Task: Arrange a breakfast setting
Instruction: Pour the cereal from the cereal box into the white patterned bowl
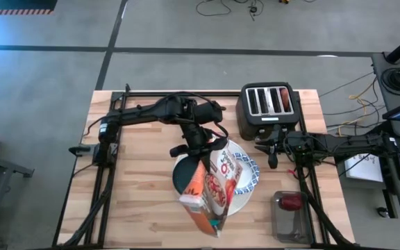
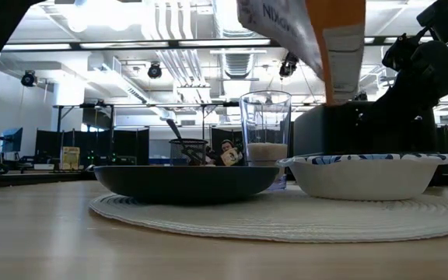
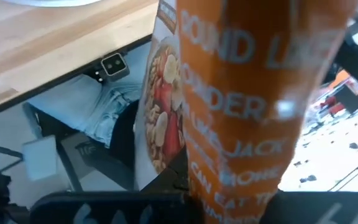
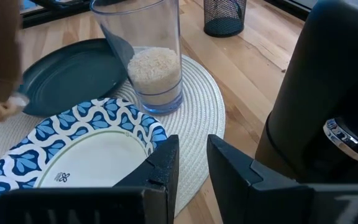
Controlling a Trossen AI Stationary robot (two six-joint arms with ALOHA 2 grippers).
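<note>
High view: left gripper [image 1: 201,154] clamped on cereal box [image 1: 207,196]; right gripper [image 1: 272,154] slightly apart, empty, beside bowl [image 1: 250,172].

My wooden table [image 1: 144,180] carries the round white mat [image 1: 245,198] at its centre, the black toaster [image 1: 268,110] at one o'clock, and a clear container [image 1: 292,217] at four o'clock.

Toaster [image 1: 268,110] crowds mat's [image 1: 244,203] far right – glass [image 4: 143,56] beside it; near-left tabletop [image 1: 130,208] open

cereal box [image 2: 309,39] top cropped, plate [image 1: 183,177] partly hidden
</note>
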